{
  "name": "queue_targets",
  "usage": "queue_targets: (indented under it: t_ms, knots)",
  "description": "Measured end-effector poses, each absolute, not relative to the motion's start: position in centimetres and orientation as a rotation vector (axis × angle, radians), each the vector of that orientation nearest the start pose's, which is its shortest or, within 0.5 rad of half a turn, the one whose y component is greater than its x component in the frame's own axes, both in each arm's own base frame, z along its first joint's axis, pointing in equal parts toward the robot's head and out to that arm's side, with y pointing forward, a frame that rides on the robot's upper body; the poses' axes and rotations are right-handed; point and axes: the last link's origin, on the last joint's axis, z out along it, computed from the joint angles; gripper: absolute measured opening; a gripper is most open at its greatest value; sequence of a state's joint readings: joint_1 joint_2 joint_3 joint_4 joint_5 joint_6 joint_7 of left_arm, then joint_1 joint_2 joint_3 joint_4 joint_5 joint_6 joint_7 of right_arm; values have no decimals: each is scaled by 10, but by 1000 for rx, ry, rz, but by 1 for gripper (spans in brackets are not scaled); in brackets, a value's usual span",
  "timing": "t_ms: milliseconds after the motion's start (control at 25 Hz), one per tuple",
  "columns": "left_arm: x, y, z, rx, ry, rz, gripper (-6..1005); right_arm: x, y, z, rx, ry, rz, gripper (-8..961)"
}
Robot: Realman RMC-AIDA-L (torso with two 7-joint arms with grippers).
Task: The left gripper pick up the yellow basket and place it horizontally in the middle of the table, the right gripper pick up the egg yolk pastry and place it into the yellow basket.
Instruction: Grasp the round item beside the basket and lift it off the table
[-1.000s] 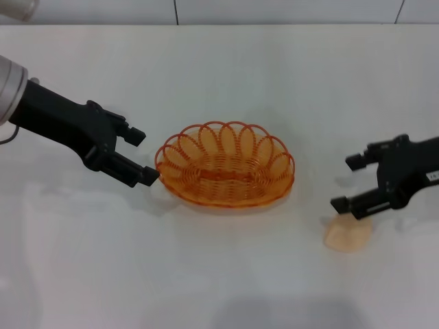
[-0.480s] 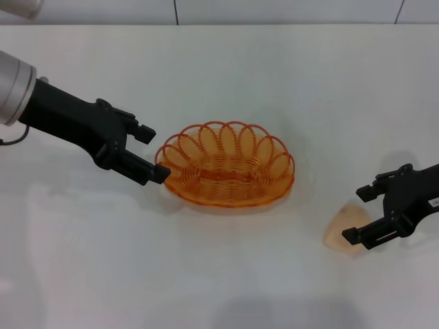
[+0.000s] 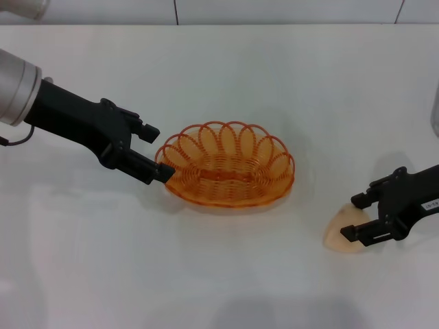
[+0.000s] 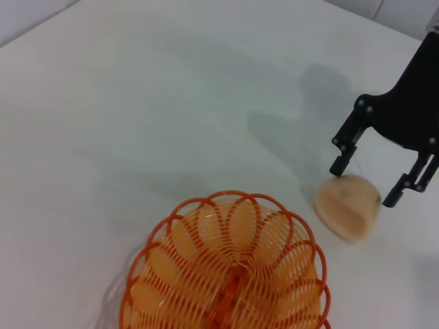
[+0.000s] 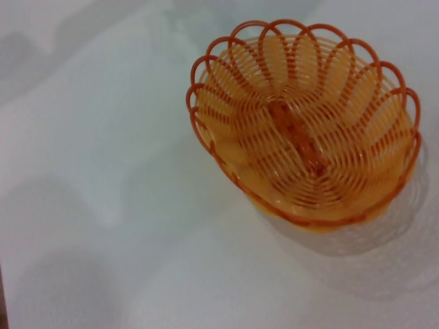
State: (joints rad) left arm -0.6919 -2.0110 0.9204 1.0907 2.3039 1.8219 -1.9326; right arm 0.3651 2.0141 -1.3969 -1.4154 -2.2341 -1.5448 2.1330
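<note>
The yellow basket (image 3: 225, 164) lies lengthwise across the middle of the table (image 3: 274, 75), and shows in the left wrist view (image 4: 226, 271) and the right wrist view (image 5: 305, 123). My left gripper (image 3: 158, 152) is open at the basket's left end, with its lower finger at the rim. The egg yolk pastry (image 3: 337, 230) lies on the table at the right, also seen in the left wrist view (image 4: 346, 205). My right gripper (image 3: 352, 218) is open, low over the table, with one finger on each side of the pastry; it also shows in the left wrist view (image 4: 363, 184).
The table's far edge meets a tiled wall (image 3: 274, 10) at the back. A grey object (image 3: 435, 113) shows at the right border.
My left gripper has moved slightly right at the basket's left end. My right gripper has dropped from above the pastry and now straddles it. The basket has not moved.
</note>
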Motion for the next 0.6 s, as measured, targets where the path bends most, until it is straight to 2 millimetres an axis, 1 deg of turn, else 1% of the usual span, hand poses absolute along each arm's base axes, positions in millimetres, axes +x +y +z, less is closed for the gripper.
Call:
queue_targets:
  t_ms: [200,320,600]
  knots:
    - [-191,355,48,-3024,-637,8,894,214,310,5,-2890,617,-241,687]
    - [-193,355,48,-3018,-641,7,894,213,309,3,-2890,606,-250,473]
    - [-194,354,48,-3018,-640,7,893,207,309,1,-2904,584,-233,383]
